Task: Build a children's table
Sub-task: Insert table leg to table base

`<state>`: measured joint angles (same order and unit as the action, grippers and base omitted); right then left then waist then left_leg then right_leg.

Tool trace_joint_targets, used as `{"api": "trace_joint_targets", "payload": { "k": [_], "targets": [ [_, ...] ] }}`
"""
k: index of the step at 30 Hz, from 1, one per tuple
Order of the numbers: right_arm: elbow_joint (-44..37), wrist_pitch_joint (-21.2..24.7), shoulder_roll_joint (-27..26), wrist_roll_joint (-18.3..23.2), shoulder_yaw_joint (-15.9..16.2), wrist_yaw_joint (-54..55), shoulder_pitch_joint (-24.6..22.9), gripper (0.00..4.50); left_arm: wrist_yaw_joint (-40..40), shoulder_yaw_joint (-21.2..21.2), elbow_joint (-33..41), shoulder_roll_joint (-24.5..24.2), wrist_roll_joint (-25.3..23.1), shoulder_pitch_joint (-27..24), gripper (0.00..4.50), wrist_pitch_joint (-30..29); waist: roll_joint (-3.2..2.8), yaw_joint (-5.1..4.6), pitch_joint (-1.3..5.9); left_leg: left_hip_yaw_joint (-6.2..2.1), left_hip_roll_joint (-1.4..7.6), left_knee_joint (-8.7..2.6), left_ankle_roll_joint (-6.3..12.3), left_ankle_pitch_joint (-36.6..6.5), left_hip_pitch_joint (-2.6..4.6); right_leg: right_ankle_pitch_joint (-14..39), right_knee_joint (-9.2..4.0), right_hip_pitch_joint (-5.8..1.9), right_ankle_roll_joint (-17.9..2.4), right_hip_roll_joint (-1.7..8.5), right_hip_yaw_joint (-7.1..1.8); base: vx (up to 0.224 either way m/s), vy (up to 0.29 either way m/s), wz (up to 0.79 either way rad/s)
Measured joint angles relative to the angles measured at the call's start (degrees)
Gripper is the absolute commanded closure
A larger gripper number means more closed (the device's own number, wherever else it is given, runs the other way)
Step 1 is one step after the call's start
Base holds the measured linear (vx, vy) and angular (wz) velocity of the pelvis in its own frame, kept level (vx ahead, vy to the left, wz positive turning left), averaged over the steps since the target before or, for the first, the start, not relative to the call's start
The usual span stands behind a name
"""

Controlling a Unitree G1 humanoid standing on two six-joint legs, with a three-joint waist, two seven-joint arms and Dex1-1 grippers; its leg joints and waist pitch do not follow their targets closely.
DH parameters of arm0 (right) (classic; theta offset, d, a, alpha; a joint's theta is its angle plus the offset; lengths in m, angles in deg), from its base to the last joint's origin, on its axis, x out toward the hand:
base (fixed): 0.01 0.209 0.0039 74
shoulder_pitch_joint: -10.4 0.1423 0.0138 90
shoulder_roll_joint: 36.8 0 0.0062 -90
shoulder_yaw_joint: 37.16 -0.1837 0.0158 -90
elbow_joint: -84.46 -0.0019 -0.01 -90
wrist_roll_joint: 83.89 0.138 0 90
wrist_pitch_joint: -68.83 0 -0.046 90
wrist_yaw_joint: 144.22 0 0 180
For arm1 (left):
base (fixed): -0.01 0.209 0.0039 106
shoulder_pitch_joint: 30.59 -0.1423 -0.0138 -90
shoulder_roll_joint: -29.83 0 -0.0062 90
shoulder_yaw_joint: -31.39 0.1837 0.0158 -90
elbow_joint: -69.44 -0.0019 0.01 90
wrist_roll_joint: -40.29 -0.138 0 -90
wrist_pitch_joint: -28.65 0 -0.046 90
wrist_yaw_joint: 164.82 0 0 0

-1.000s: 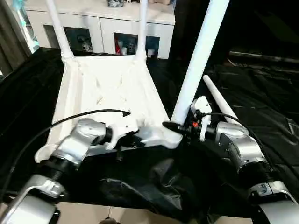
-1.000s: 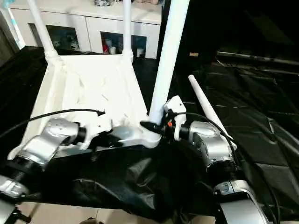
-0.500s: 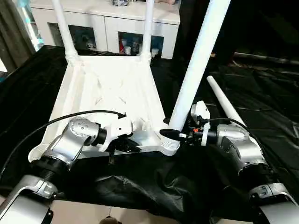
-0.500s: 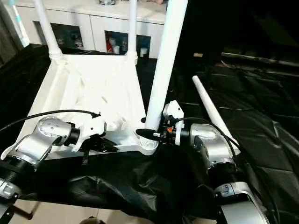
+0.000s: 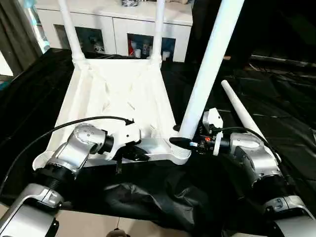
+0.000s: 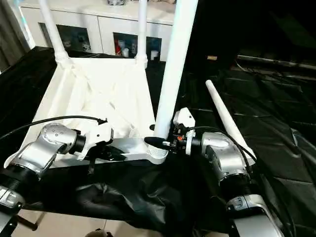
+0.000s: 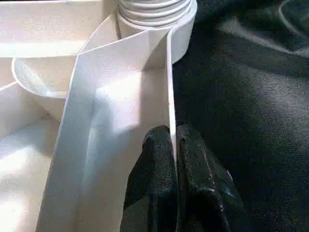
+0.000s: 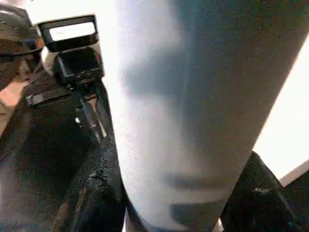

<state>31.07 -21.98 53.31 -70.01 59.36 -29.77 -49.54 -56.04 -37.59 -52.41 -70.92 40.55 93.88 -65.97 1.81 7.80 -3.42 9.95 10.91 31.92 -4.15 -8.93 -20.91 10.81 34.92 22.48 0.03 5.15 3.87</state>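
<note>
White plastic, the rectangular children's table top [image 5: 118, 98] lay ribbed underside up on the black-draped worktop [image 5: 29, 94], two tubular legs already upright in its far sockets. A third long white tubular leg [image 5: 207, 74] rose steeply from the near corner socket [image 5: 180, 152] on the robot's right, the right pincer [image 5: 183, 143] closed around its base, while the left pincer [image 7: 173, 145] pinched the top's near rim wall. The fourth white leg [image 5: 242, 111] lay loose just beyond the right arm, pointing away, so that arm looked the nearer one.
</note>
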Motion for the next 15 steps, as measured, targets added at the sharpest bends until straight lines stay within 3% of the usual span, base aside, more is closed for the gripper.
{"api": "trace_joint_targets", "payload": {
  "k": [10, 15],
  "targets": [
    [0.3, -1.89, -1.88, -0.58, -0.62, 4.6, -0.65, 2.59, 1.53, -0.64, -0.58, 0.17, -0.09, 0.23, 4.5, -0.56, 0.09, -0.21, -0.26, -0.23, 0.0, -0.37, 0.0, 0.0, -0.07, 0.01, -1.87, 0.05, -0.01, 0.03, 0.52, 0.0, 0.0, 0.0],
    [1.2, -2.01, -1.97, -0.76, -0.58, 4.44, 0.05, 2.59, 1.4, -0.65, -0.54, -0.26, -0.08, 0.22, 4.5, -0.79, 0.13, -0.44, -0.23, -0.05, -0.15, -0.34, 0.01, 0.0, -0.02, 0.0, -1.91, 0.1, -0.01, 0.11, 0.25, 0.0, 0.0, 0.0]
  ]
}}
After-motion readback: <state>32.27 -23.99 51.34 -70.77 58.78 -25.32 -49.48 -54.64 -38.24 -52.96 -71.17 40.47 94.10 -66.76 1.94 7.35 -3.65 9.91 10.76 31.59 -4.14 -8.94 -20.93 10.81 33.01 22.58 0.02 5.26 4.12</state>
